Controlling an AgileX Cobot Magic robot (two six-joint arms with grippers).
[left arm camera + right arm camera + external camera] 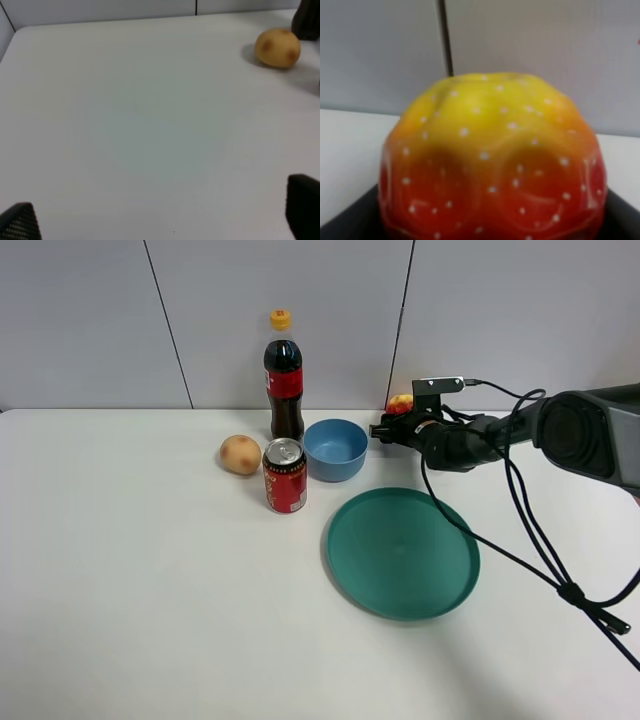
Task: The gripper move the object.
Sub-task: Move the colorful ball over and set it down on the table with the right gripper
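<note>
The bumpy red and yellow ball [400, 402] shows at the back of the table, just right of the blue bowl, partly hidden by my right gripper [390, 428]. In the right wrist view the ball [490, 160] fills the frame, with black fingers [345, 222] pressed against its lower sides. My right gripper looks shut on it, and the ball still seems to sit on the table. My left gripper [160, 220] is open and empty over bare white table; it is out of the exterior view.
A blue bowl [335, 450], a red can [285, 476], a cola bottle [284, 380] and a tan round fruit [240, 454] stand at the back middle. A green plate [403, 552] lies in front of the bowl. Black cables [540, 550] trail at right. The fruit [278, 47] shows in the left wrist view.
</note>
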